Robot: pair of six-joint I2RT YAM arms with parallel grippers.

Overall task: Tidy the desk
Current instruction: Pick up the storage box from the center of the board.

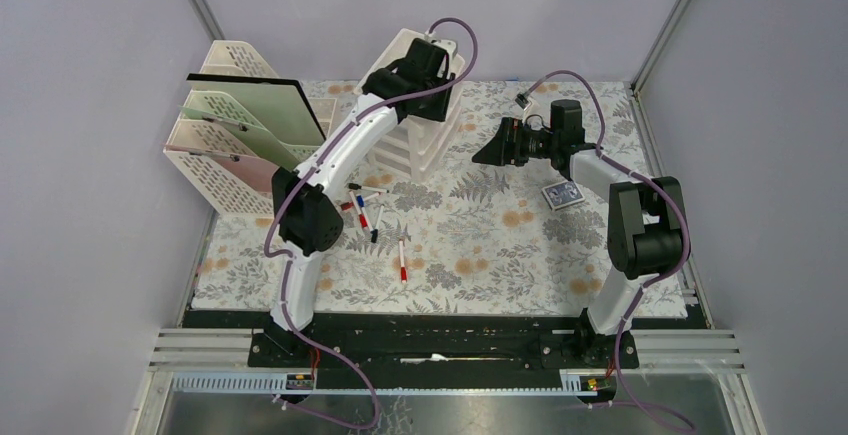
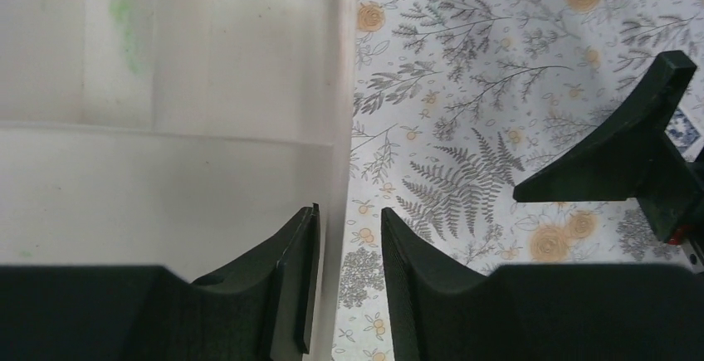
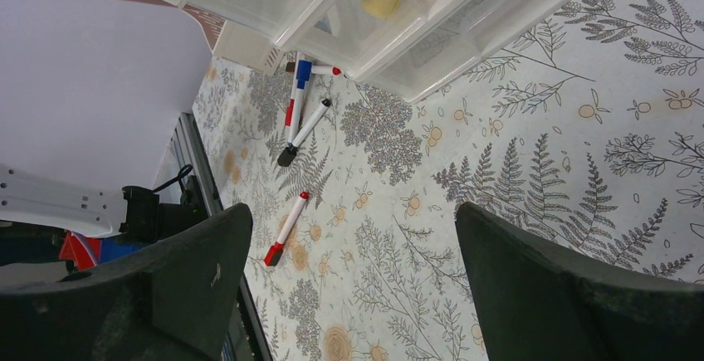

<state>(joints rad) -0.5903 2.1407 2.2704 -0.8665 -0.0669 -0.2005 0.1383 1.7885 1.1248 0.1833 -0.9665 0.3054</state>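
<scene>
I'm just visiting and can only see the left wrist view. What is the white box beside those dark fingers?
Observer: A drawer unit at the far side of the desk; the left gripper hangs over its top.
Operator: And the dark wedge on the right?
Observer: That's the right gripper, jaws wide apart, holding nothing.
Operator: Is anything lying loose?
Observer: Several markers lie in front of the unit, and a small blue box lies near the right arm.
</scene>
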